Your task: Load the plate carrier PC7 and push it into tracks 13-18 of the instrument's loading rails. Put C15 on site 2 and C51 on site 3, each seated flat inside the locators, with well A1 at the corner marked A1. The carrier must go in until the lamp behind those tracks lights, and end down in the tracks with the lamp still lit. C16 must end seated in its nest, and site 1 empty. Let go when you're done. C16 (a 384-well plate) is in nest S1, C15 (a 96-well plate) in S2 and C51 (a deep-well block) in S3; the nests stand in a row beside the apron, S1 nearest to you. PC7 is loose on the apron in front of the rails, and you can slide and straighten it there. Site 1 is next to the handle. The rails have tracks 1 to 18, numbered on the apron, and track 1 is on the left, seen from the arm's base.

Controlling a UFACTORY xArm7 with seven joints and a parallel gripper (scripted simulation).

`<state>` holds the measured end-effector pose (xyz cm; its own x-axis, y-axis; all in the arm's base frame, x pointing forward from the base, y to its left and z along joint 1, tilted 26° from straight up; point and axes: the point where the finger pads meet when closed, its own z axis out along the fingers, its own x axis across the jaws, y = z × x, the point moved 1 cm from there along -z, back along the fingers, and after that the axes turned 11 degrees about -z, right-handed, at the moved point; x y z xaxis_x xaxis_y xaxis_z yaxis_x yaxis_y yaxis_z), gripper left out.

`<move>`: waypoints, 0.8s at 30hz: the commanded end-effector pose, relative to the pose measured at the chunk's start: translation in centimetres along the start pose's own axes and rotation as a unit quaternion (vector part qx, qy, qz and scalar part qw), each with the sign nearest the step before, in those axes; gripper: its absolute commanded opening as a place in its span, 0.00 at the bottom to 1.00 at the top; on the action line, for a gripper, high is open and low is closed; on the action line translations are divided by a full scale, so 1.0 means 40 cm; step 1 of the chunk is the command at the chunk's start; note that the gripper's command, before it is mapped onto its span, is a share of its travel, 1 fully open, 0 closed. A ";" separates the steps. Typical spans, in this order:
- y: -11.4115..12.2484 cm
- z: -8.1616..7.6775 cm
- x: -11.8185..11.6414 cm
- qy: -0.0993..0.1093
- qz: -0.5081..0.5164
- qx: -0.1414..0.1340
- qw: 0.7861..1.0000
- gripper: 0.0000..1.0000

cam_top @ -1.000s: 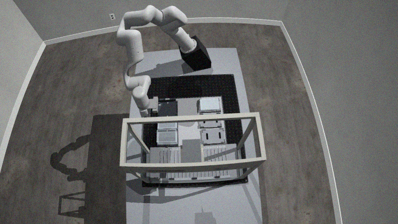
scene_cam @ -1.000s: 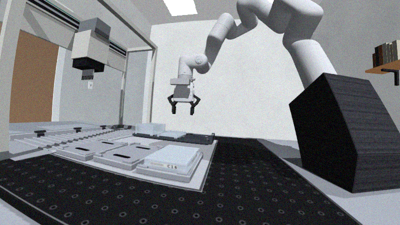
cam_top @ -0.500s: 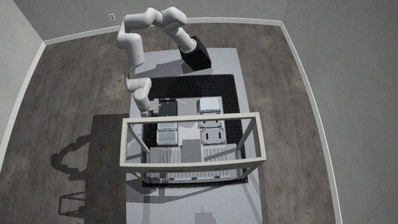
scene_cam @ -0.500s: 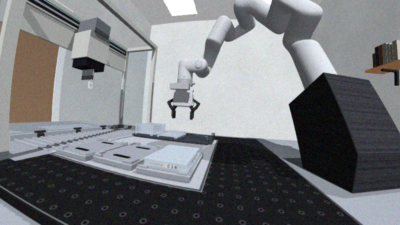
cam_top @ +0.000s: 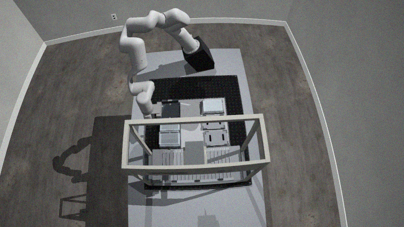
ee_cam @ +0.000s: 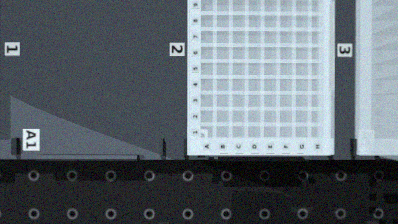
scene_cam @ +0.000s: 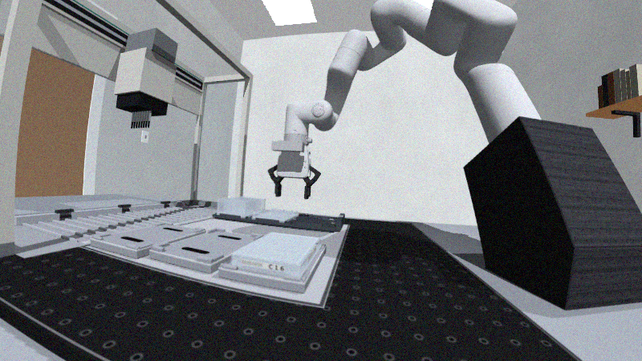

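Carrier PC7 [cam_top: 170,124] lies on the apron in front of the rails. Its site 1 [ee_cam: 95,85] is bare and dark, with the A1 mark [ee_cam: 31,139] at one corner. A 96-well plate [ee_cam: 260,75] sits on site 2, and its row letters run along the edge nearest the mat. A deep-well block [ee_cam: 377,75] sits on site 3, cut off by the frame edge. C16 [scene_cam: 276,257] sits in nest S1. My gripper [scene_cam: 294,186] is open and empty. It hangs well above the carrier's long edge near sites 1 and 2. Its fingers do not show in the wrist view.
Nests S2 [scene_cam: 195,251] and S3 [scene_cam: 134,240] are empty. The loading rails [scene_cam: 120,213] lie beyond the apron under the instrument frame [cam_top: 195,140]. A pipetting head [scene_cam: 144,76] hangs above the rails. The arm's black pedestal [scene_cam: 556,211] stands on the perforated mat's far side.
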<state>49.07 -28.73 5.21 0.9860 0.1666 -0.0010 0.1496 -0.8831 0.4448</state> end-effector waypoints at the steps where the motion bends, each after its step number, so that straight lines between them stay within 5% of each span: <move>1: 0.001 0.011 0.004 0.002 0.000 -0.001 1.000 1.00; 24: 0.001 0.078 0.004 0.002 0.000 -0.001 1.000 1.00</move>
<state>49.25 -30.15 2.28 0.9861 0.1660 -0.0024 0.1498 -0.8832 0.4444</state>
